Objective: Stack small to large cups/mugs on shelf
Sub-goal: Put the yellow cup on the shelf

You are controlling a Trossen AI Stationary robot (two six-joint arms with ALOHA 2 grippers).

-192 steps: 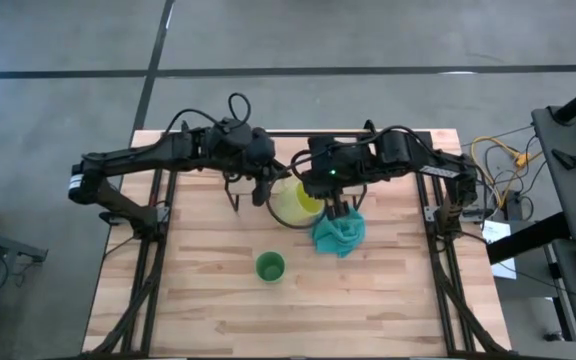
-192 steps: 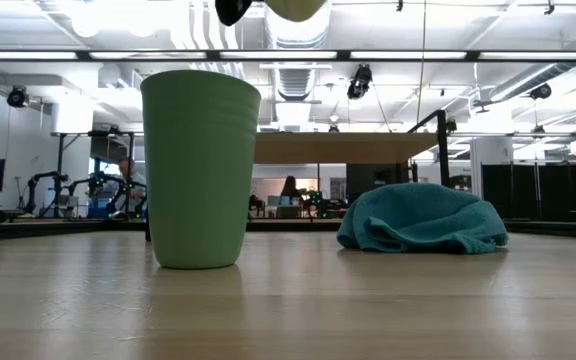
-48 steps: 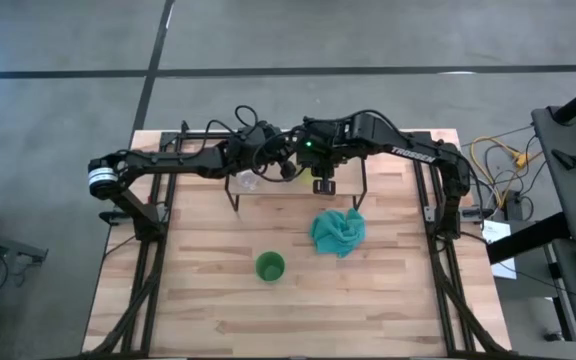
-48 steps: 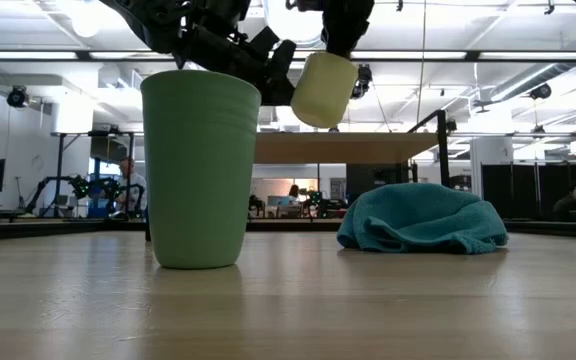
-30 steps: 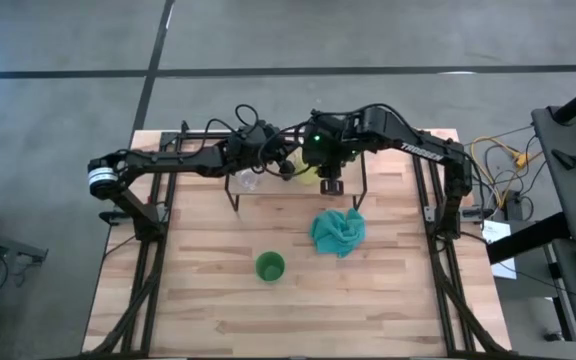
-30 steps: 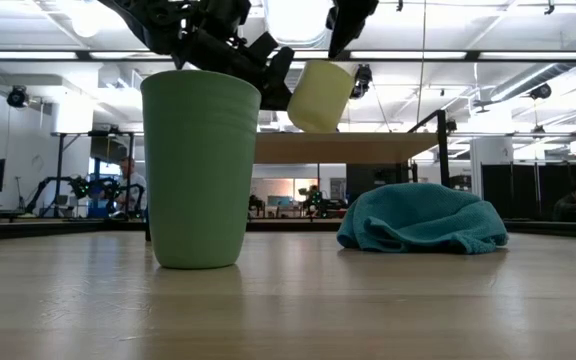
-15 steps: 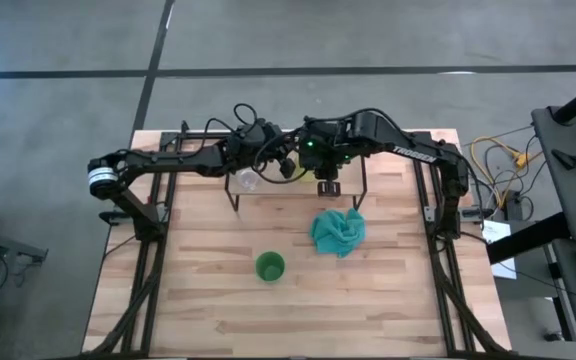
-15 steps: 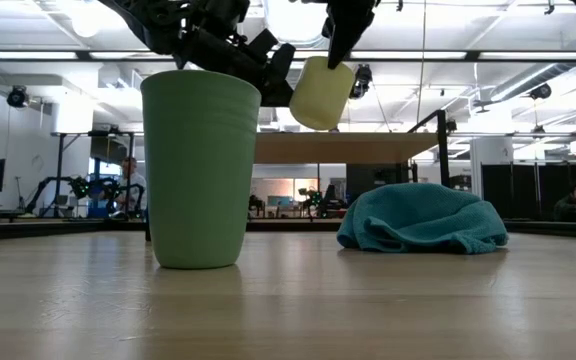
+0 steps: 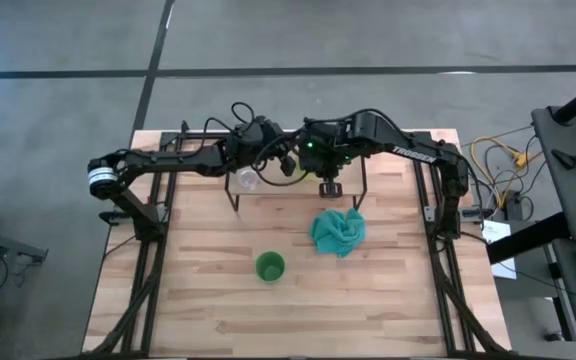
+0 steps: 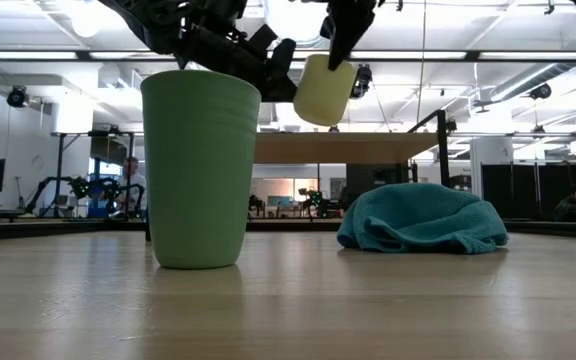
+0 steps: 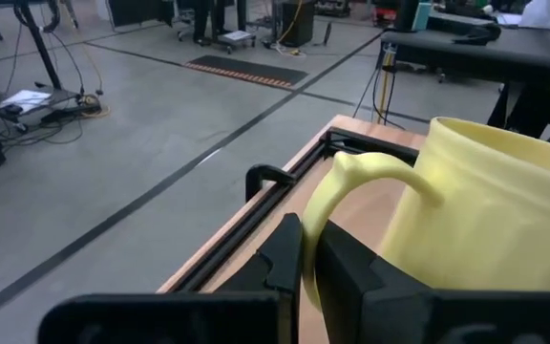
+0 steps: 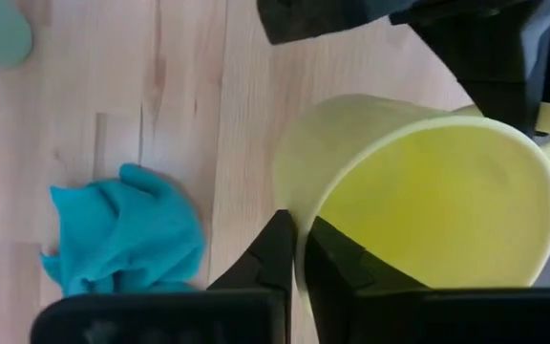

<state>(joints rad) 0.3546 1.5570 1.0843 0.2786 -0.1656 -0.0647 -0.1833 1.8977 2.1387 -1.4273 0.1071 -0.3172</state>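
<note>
Yellow mug (image 12: 428,191): held in the air above the far part of the table, tilted, gripped by both arms at once. In the low view its pale body (image 10: 324,90) hangs above the shelf's plank.
Left gripper (image 11: 306,250): closed on the mug's handle (image 11: 356,182); the two dark fingers pinch the lower end of the loop. From above, this arm reaches in from the table's left side toward the middle of the far edge.
Right gripper (image 12: 299,248): closed on the mug's rim, one finger inside the wall and one outside. In the high view it sits just beside the left gripper, over the shelf (image 9: 353,187).
Clear glass cup (image 9: 247,181): small, standing under the left arm on or at the shelf's left part; from above I cannot tell for sure whether it rests on the plank or beside it.
Green cup (image 10: 200,168): upright on the wooden tabletop (image 9: 208,300), nearer the front edge and well apart from the shelf; its open mouth faces up in the high view (image 9: 270,266).
Teal cloth (image 9: 337,231): crumpled in a heap on the tabletop, just in front of the shelf and to the right of the green cup.
Shelf plank: seen edge-on in the low view (image 10: 368,147), behind the cloth and below the mug.
Room: a person (image 10: 573,199) sits far off at the right in the low view.
</note>
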